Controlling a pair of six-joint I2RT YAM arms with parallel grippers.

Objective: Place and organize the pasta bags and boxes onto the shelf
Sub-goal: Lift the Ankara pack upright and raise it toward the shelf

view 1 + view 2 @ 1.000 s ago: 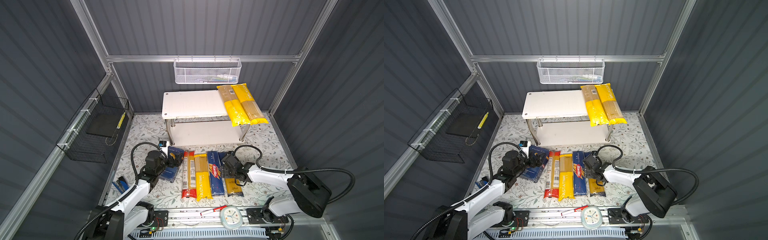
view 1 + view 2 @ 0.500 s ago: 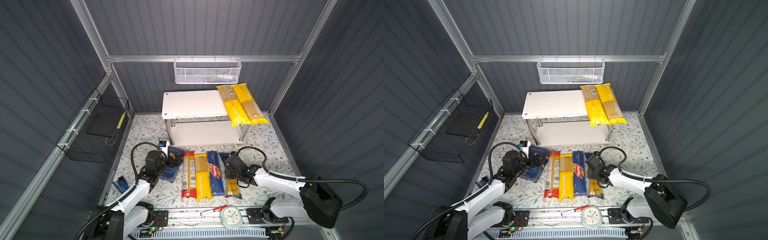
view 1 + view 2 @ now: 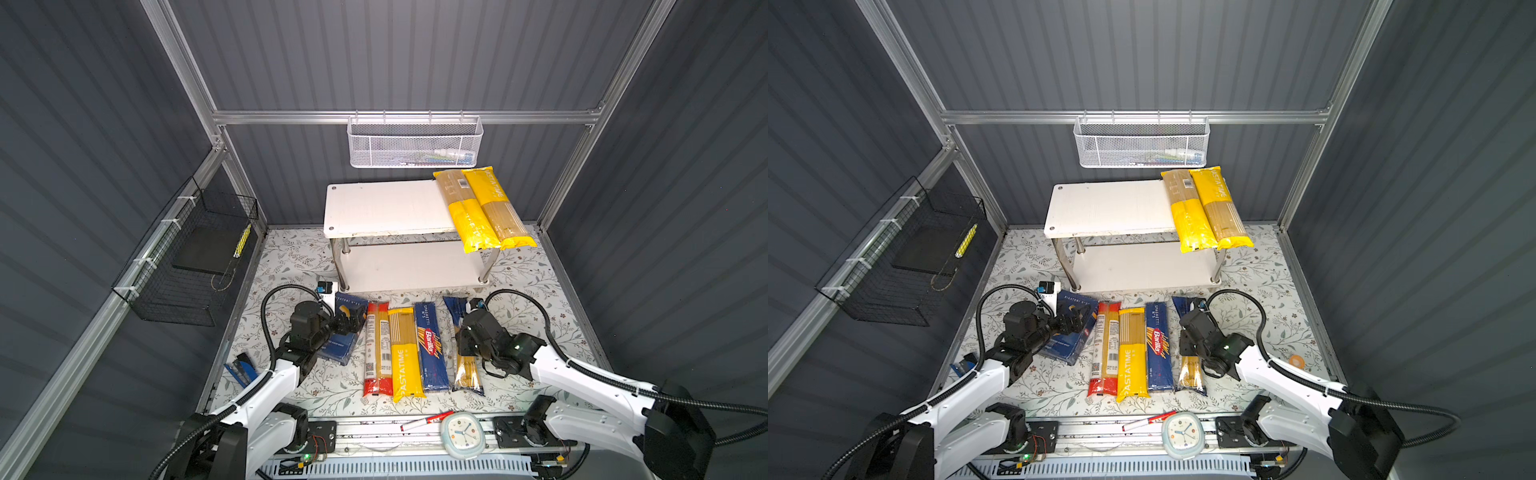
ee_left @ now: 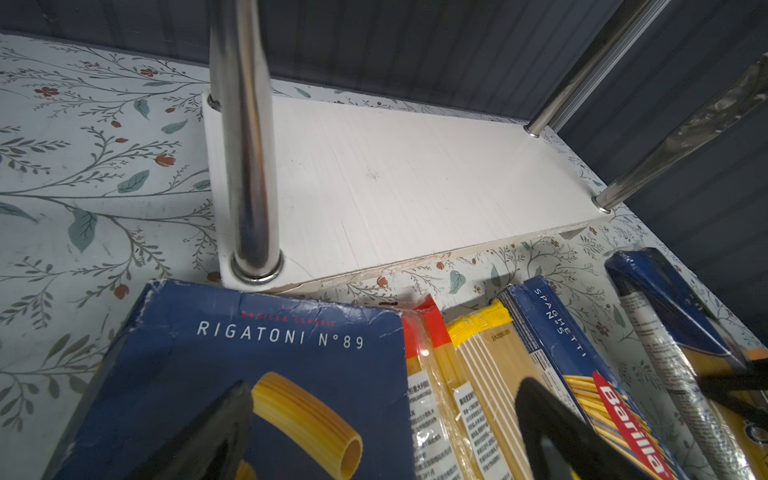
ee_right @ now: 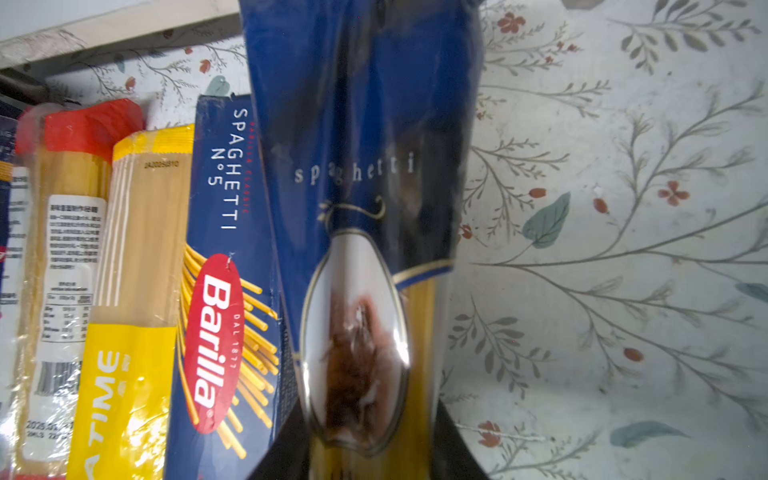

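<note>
Top views both show the shelf [image 3: 386, 208] at the back of the floral floor [image 3: 286, 266]. Two PASTATIME bags [image 3: 469, 216] lie side by side across the right end of its upper board, their near ends overhanging the front edge. In front of the shelf four packs lie in a row, the first aslant: the rigatoni box [image 3: 341, 353], the red-ended bag [image 3: 376, 353], a third PASTATIME bag [image 3: 406, 361] and the spaghetti box [image 3: 432, 349]; the blue-yellow bag [image 3: 467, 374] is held up beside them. The left gripper [image 3: 351, 322] hangs over the rigatoni box. The right gripper [image 3: 462, 345] holds the blue-yellow bag near mid-length.

Left wrist view: the left gripper's black fingers [image 4: 216, 432] stand wide apart and unclenched, one over the rigatoni box, the other mostly over the spaghetti box. Whether they touch cannot be told. The box's far corner lies just beside a chrome leg [image 4: 245, 145] of the shelf.

Right wrist view: the right gripper's fingers [image 5: 453, 453] pinch the blue-yellow bag, clenched on it. The bag's dark blue end points toward the shelf, and one edge overlaps the spaghetti box.
</note>
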